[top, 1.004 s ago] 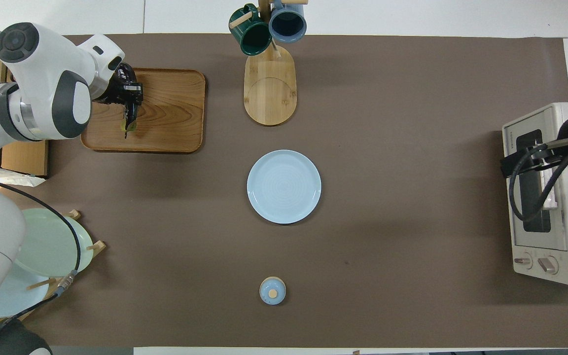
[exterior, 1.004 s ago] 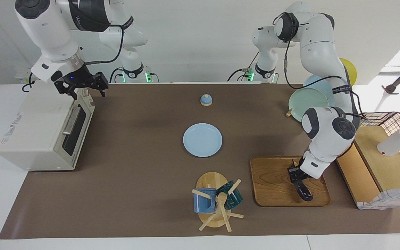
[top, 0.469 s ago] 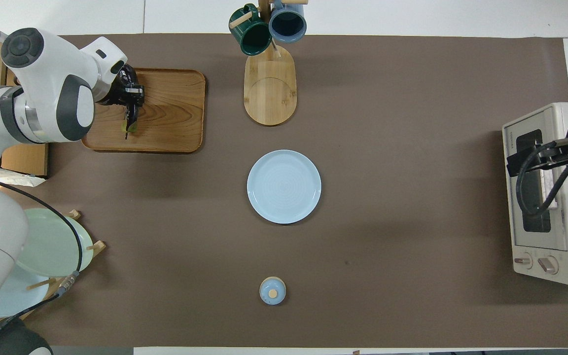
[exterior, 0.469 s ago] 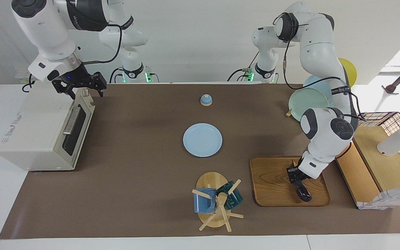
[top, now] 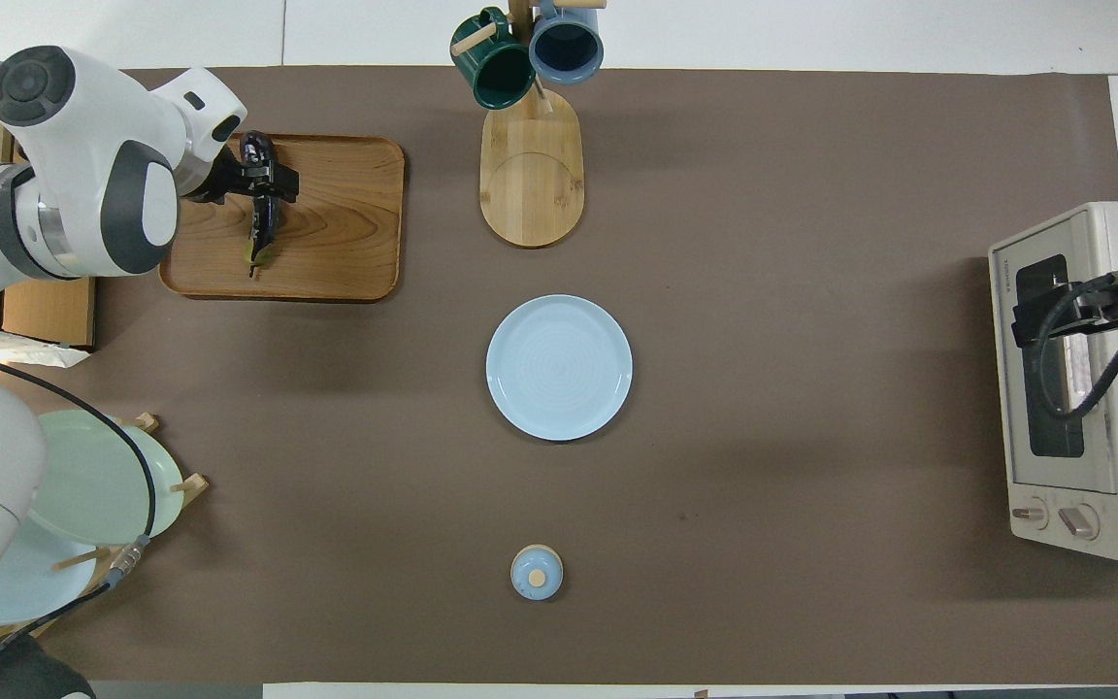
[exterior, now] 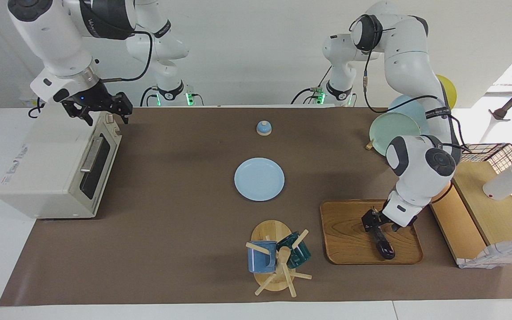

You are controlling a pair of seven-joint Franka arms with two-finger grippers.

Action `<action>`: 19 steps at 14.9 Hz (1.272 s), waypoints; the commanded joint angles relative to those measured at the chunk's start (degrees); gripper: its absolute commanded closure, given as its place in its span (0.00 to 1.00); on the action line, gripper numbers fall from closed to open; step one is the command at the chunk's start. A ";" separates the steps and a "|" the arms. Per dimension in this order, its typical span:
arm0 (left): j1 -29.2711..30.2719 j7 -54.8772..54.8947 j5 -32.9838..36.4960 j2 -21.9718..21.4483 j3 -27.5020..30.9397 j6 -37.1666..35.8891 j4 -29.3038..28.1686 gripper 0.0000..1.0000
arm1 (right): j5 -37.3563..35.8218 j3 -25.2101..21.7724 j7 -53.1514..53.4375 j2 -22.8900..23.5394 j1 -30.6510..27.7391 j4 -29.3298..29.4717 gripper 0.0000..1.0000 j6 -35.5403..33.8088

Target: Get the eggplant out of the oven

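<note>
While the oven [exterior: 56, 166] sits shut, eggplant [exterior: 382, 242] on wooden tray [exterior: 349, 244], both claws open.

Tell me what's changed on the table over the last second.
The left gripper opened and let go of the eggplant, which now lies on the wooden tray with the gripper just above its purple body. The right gripper hardly moved over the oven, staying open. The oven door is shut as before, and the blue plate and mug rack have not moved.
</note>
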 commanded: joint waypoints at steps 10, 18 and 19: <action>0.97 -5.04 1.17 -28.73 1.89 -34.66 -1.15 0.00 | 1.11 -0.06 0.94 -1.14 -0.27 -1.24 0.00 -0.01; 0.35 -8.92 1.25 -37.17 1.71 -41.12 -8.77 0.00 | 1.11 -0.06 0.94 -1.14 -0.27 -1.24 0.00 -0.01; 0.88 -8.92 1.17 -37.79 1.54 -38.32 -10.27 0.00 | 1.11 -0.06 0.94 -1.14 -0.36 -1.24 0.00 -0.01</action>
